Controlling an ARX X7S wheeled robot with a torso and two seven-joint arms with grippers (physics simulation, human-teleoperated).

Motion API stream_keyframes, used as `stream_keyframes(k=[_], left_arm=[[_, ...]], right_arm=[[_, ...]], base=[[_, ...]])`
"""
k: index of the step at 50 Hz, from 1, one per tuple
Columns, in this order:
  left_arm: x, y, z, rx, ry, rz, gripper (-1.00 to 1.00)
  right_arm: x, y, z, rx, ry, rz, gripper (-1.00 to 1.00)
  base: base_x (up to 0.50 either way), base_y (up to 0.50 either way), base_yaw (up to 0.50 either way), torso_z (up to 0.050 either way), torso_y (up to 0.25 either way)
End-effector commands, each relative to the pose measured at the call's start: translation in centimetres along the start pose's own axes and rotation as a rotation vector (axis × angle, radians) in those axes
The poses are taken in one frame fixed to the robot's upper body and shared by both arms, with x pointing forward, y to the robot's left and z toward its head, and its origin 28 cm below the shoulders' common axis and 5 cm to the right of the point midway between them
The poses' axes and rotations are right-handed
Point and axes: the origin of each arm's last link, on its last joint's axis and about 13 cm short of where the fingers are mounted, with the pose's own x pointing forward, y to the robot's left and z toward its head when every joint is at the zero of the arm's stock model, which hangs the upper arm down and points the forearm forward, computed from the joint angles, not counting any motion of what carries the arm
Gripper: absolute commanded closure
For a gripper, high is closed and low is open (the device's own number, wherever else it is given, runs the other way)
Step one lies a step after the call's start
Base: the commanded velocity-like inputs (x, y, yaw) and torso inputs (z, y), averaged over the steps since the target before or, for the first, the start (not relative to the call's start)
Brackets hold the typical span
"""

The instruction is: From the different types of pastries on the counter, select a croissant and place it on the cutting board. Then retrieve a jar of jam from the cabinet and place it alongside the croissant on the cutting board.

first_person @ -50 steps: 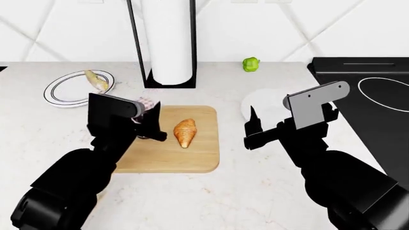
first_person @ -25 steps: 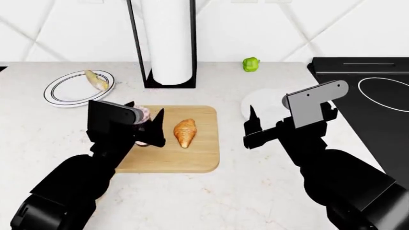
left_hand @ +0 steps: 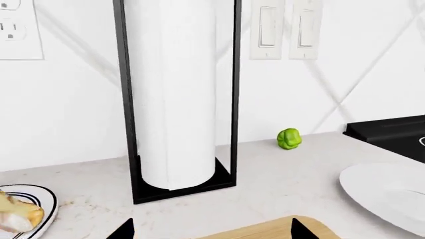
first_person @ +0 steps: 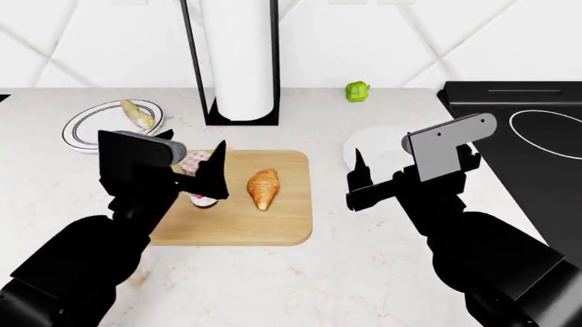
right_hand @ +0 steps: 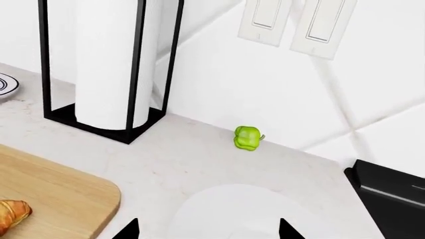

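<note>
The croissant [first_person: 264, 189] lies in the middle of the cutting board [first_person: 272, 225]. It also shows in the right wrist view [right_hand: 13, 214]. The jar of jam [first_person: 198, 194] stands on the board's left part, beside the croissant, and its checkered lid is partly hidden by my left gripper [first_person: 193, 155]. That gripper is open and empty, just above and left of the jar; the left wrist view [left_hand: 209, 234] shows only the board's corner [left_hand: 279, 230] between its tips. My right gripper [first_person: 362, 178] is open and empty, right of the board. The pale pastry [first_person: 136, 114] lies on a striped plate [first_person: 86, 129].
A paper towel holder [first_person: 238, 61] stands behind the board. A green pepper [first_person: 356, 90] sits at the back wall. A white plate [first_person: 373, 146] lies under my right gripper. A black stove [first_person: 527, 129] fills the right side.
My left gripper has opened off the jar and drawn back to the left and up. The jar stays standing on the board. The right arm has not moved.
</note>
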Motion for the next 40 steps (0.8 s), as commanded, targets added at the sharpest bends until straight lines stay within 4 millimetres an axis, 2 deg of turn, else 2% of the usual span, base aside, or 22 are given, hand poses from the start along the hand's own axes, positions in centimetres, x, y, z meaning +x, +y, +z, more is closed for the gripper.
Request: stream_keyframes(k=[1,9,12,17,22,28,36,40], left_arm=[[-1.6,0.0,4.1,-0.001,-0.101,0.024,-1.0],[-3.6,-0.1,8.9,-0.026,-0.238,0.015,-1.0],[-4.5,-0.1,10.5,-0.045,-0.298,0.009,-1.0],[-5.8,-0.1,11.9,-0.087,-0.386,0.042,-1.0],[-7.0,-0.3,12.2,-0.119,-0.466,0.101,-1.0],[-8.8,-0.8,12.4,-0.167,-0.555,0.12,-1.0],[-11.3,-2.3,11.4,-0.076,-0.717,0.172,-1.0],[-11.5,-2.7,10.6,-0.054,-0.764,0.189,-1.0]], right_arm=[[0.0,0.0,0.1,0.001,-0.003,0.001,-1.0],[-0.4,-0.1,1.2,0.003,-0.033,-0.013,-1.0],[-1.0,-0.3,2.4,-0.003,-0.076,-0.046,-1.0],[-2.6,-0.6,4.8,-0.013,-0.171,-0.098,-1.0],[-4.4,-0.6,6.7,-0.015,-0.268,-0.137,-1.0],[-6.4,-0.3,8.2,-0.05,-0.37,-0.178,-1.0],[-8.5,0.3,8.6,-0.088,-0.485,-0.236,-1.0],[-9.4,0.8,8.1,-0.14,-0.538,-0.277,-1.0]], base=[[0.0,0.0,0.0,0.0,0.0],[0.0,0.0,0.0,0.0,0.0],[0.0,0.0,0.0,0.0,0.0],[0.0,0.0,0.0,0.0,0.0],[0.0,0.0,0.0,0.0,0.0],[0.0,0.0,0.0,0.0,0.0],[0.0,0.0,0.0,0.0,0.0],[0.0,0.0,0.0,0.0,0.0]])
